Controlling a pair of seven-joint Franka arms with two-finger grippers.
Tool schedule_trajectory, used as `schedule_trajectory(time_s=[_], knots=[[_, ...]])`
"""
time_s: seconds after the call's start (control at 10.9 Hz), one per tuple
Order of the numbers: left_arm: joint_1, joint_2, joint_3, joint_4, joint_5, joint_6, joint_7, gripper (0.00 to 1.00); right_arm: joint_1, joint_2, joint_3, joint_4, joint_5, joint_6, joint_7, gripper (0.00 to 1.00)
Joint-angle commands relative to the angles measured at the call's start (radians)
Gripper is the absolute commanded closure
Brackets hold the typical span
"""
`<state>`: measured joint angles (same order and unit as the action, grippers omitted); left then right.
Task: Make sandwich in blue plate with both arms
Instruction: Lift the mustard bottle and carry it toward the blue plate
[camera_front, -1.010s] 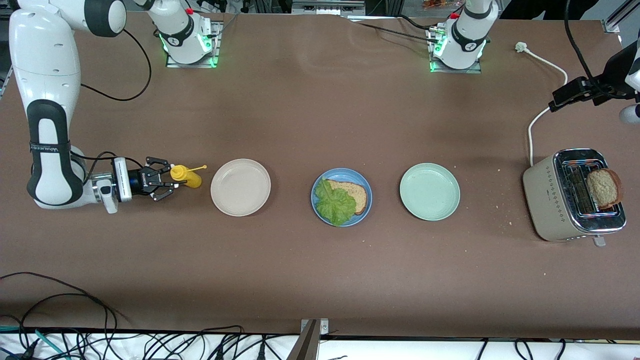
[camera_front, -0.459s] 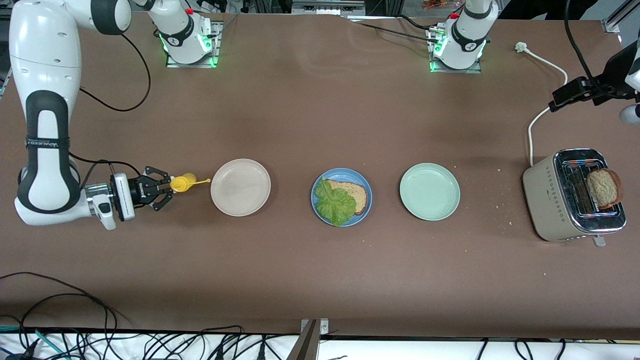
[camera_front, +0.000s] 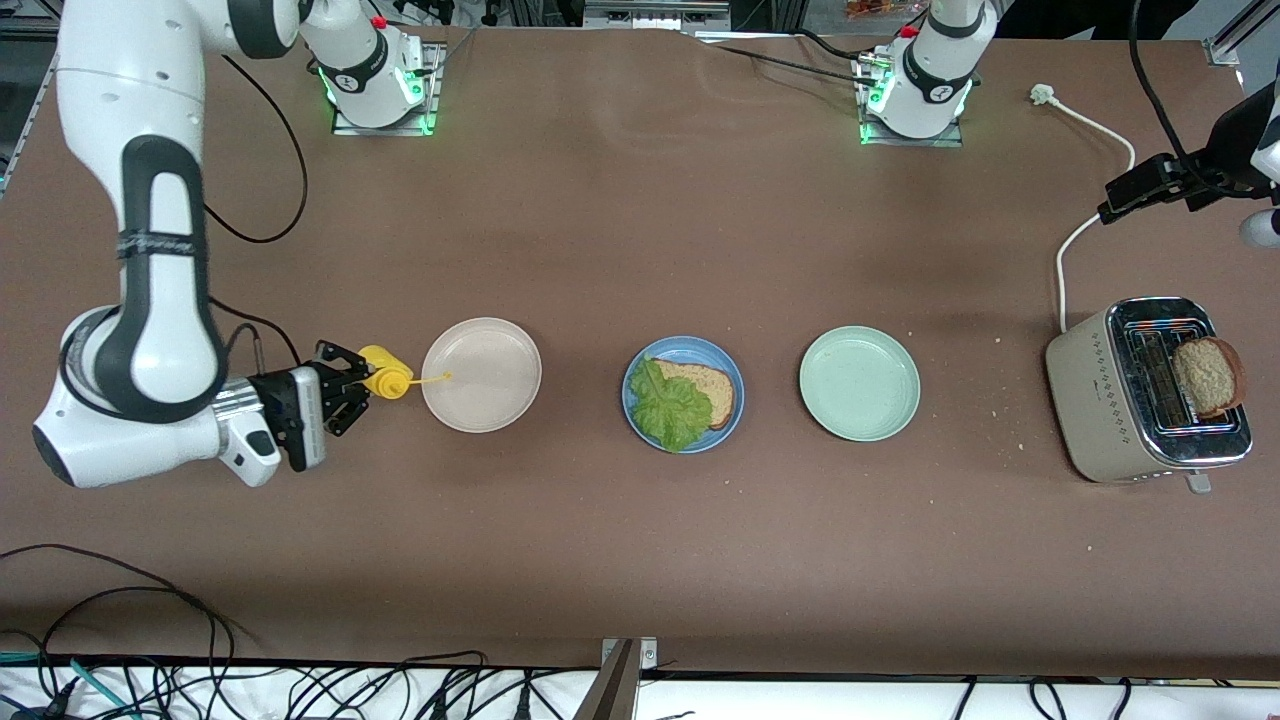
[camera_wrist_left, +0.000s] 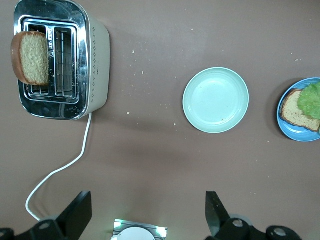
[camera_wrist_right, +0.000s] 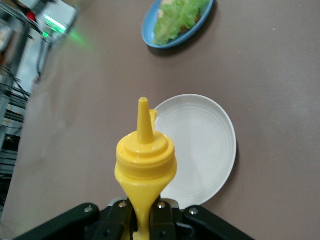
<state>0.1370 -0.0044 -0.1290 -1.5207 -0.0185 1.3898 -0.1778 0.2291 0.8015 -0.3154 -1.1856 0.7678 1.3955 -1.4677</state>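
Observation:
The blue plate lies mid-table with one brown bread slice and a green lettuce leaf on top of it. A second bread slice sticks out of the toaster at the left arm's end. My right gripper is shut on a yellow squeeze bottle, squeezing its body thin. The bottle is tilted in the air, nozzle up, its thin cap strap reaching over the beige plate's rim. My left gripper hangs open and empty, high above the table near the toaster.
A pale green plate lies empty between the blue plate and the toaster. The toaster's white cord runs toward the left arm's base. Crumbs dot the table near the toaster. Cables hang along the table's front edge.
My right gripper has closed tight on the yellow bottle, lifted and tilted it, and carried it toward the beige plate. The left arm has not moved.

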Motion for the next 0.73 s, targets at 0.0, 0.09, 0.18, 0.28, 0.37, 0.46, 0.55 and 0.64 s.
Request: schedule_trajectory(time_s=[0.0, 0.09, 0.18, 0.28, 0.37, 0.46, 0.55, 0.64], knots=[[0.009, 0.007, -0.003, 0.022, -0.012, -0.006, 0.006, 0.0, 0.129, 0.004, -0.014, 0.119, -0.209, 0.014, 0.238, 1.0], [0.007, 0.007, -0.003, 0.022, -0.012, -0.006, 0.006, 0.0, 0.174, 0.004, -0.014, 0.147, -0.263, 0.016, 0.307, 1.0], [0.007, 0.009, -0.003, 0.022, -0.012, -0.008, 0.006, 0.0, 0.217, 0.004, -0.014, 0.164, -0.313, 0.028, 0.372, 1.0], [0.009, 0.009, -0.003, 0.022, -0.012, -0.008, 0.006, 0.0, 0.266, 0.004, -0.016, 0.166, -0.362, 0.054, 0.433, 1.0], [0.009, 0.009, -0.003, 0.022, -0.012, -0.006, 0.006, 0.0, 0.323, 0.004, -0.016, 0.17, -0.425, 0.087, 0.499, 1.0], [0.009, 0.009, -0.003, 0.022, -0.012, -0.006, 0.006, 0.0, 0.39, 0.004, -0.016, 0.173, -0.514, 0.101, 0.557, 1.0], [0.009, 0.009, -0.003, 0.022, -0.012, -0.008, 0.006, 0.0, 0.462, 0.004, -0.016, 0.173, -0.633, 0.111, 0.614, 1.0], [0.009, 0.009, -0.003, 0.022, -0.012, -0.006, 0.006, 0.0, 0.54, 0.004, -0.016, 0.173, -0.724, 0.108, 0.682, 1.0]])
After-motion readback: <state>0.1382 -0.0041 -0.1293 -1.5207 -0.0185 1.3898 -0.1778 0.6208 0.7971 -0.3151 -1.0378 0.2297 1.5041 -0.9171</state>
